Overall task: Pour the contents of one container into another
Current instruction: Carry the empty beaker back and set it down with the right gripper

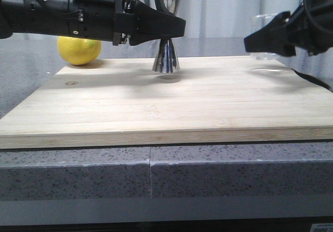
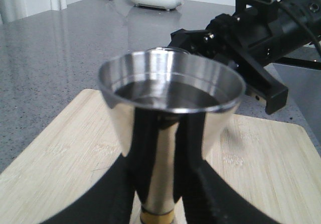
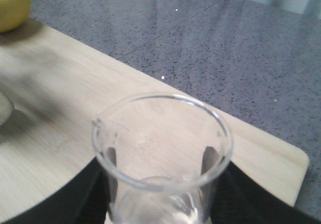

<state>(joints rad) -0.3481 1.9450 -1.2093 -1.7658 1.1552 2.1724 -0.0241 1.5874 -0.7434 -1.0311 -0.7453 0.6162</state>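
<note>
Aloft, jigger (image 2: 168,128) in left hand (image 2: 160,194), beaker (image 3: 163,156) in right hand (image 3: 155,196)

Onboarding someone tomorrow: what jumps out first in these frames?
The shiny steel jigger, clamped by the left gripper and lifted just off the wooden board at centre rear. To the right, the right gripper holds the clear beaker above the board's far right corner. A yellow lemon sits on the board's far left corner.

soft even daylight, faint shadows, blurry wrist close-ups
</note>
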